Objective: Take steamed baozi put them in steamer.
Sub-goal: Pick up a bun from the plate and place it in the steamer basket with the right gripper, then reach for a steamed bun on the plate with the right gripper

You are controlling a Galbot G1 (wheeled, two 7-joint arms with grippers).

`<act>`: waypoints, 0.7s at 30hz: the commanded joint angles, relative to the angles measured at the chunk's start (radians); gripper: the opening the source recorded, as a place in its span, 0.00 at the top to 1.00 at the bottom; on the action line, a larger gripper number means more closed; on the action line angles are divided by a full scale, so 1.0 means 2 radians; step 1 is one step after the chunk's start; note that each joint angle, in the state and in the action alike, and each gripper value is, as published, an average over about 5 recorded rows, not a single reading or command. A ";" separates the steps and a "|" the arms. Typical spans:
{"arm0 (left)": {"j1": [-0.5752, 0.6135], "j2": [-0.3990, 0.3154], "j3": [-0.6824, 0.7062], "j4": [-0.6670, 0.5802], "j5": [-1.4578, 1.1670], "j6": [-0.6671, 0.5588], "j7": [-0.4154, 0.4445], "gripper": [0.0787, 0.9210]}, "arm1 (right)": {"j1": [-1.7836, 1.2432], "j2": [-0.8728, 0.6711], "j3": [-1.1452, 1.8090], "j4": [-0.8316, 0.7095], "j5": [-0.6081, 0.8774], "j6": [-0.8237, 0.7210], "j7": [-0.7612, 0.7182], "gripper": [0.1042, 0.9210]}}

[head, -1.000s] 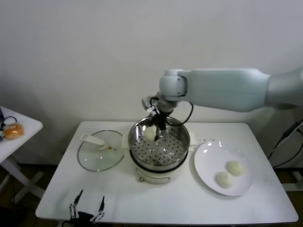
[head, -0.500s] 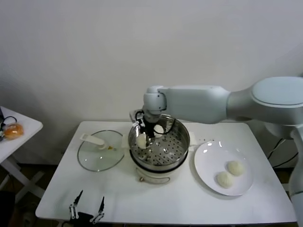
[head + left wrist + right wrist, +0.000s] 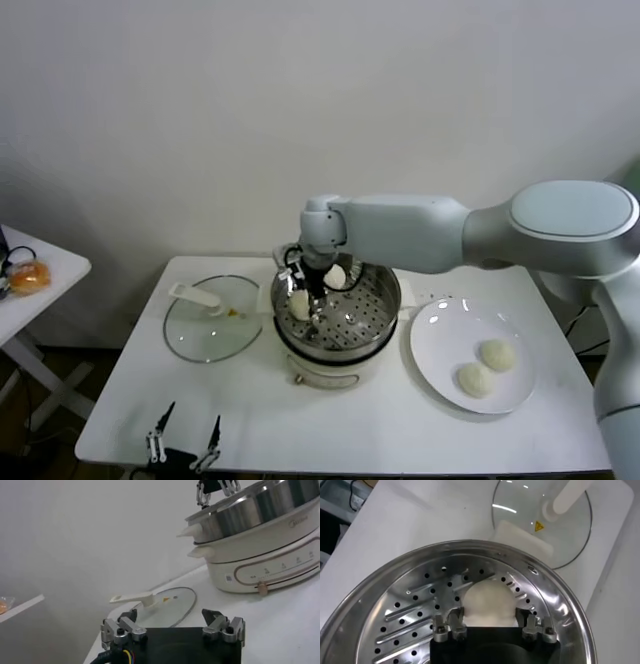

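From the head camera I see my right hand (image 3: 312, 300) down inside the steamer (image 3: 375, 318), releasing a baozi (image 3: 299, 304) near the steamer's wall on the glass lid (image 3: 212, 318) side. A second baozi (image 3: 335, 276) sits at the steamer's far wall. Two more baozi (image 3: 484, 367) lie on the white plate (image 3: 440, 350), just beside the steamer on the surface (image 3: 370, 425). Left wrist camera: my left hand (image 3: 172, 628) hangs released, fingers spread, low before the steamer (image 3: 260, 507). Right wrist camera: hand (image 3: 492, 627) opening around the baozi (image 3: 487, 602), resting on the steamer's perforated floor (image 3: 415, 615).
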 commanded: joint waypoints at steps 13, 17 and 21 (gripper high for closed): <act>0.010 -0.006 -0.004 -0.009 0.004 -0.001 0.000 0.12 | 0.155 -0.170 -0.059 0.081 0.047 0.081 -0.101 0.12; 0.010 -0.006 -0.005 -0.010 0.005 -0.001 0.000 0.12 | 0.191 -0.252 -0.109 0.125 0.032 0.099 -0.116 0.12; 0.009 -0.007 -0.005 -0.009 0.005 0.000 0.000 0.12 | 0.198 -0.325 -0.150 0.161 -0.001 0.108 -0.117 0.12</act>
